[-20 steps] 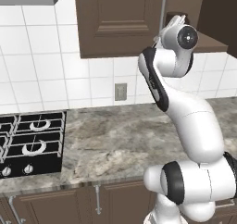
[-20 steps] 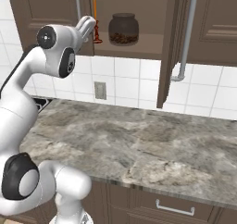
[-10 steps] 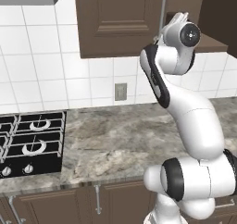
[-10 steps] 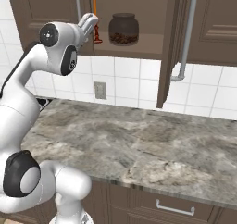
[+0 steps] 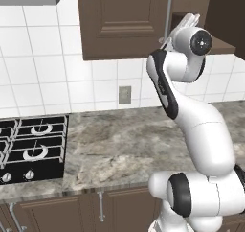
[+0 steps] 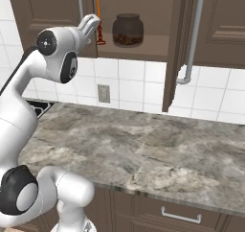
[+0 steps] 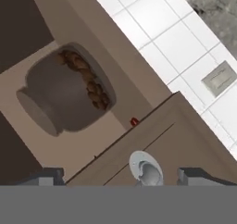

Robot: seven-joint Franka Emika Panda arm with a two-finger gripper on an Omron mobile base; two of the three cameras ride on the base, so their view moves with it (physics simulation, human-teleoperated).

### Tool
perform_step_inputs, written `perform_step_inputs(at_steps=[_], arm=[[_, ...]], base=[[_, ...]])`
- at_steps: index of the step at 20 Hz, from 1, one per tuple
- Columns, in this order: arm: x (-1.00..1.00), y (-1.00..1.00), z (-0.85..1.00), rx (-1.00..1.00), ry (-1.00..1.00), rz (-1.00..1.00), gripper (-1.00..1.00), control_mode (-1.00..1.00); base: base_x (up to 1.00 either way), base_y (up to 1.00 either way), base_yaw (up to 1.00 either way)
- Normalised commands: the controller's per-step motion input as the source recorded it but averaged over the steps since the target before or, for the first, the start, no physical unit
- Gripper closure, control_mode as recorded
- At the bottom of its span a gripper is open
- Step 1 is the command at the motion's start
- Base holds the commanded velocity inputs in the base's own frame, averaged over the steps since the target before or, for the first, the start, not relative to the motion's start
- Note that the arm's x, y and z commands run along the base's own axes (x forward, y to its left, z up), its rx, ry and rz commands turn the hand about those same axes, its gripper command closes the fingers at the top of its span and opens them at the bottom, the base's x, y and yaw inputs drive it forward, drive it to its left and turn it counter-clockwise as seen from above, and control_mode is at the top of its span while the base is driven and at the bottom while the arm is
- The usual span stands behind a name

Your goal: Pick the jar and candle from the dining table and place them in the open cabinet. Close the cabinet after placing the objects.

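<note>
The candle (image 6: 98, 21) stands upright on the cabinet (image 6: 143, 46) shelf, at its left end, with the jar (image 6: 128, 29) just beside it to the right. We judge both things placed, so what remains is the door (image 6: 174, 49): it hangs open at the right of the opening, its edge turned toward us, its long silver handle (image 6: 192, 34) running vertically. Our gripper (image 6: 91, 21) sits at the left edge of the opening, just in front of the candle, so the door lies well apart from it, off to the right past the jar. The coming move turns on that gap: we must clear the shelf and cross rightward to reach the door's outer face.

In the hand view the jar (image 7: 65, 93) lies ahead on the shelf and our finger tips (image 7: 196, 174) stand wide, with nothing between them.

Against the frame a second ago, the hand has drawn back slightly from the candle and dropped a little at the wrist; candle and jar have not shifted.
</note>
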Motion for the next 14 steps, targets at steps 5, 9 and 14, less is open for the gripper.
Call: perform_step_inputs(at_steps=[5, 9, 14], arm=[[-0.42, -0.2, 0.13, 0.0, -0.16, -0.01, -1.0, -1.0], [-0.45, -0.19, 0.15, 0.0, -0.12, -0.02, -1.0, -1.0], [-0.43, -0.17, 0.16, -0.01, -0.01, -0.06, -1.0, -1.0]], base=[[0.0, 0.0, 0.0], [0.0, 0.0, 0.0], [0.0, 0.0, 0.0]])
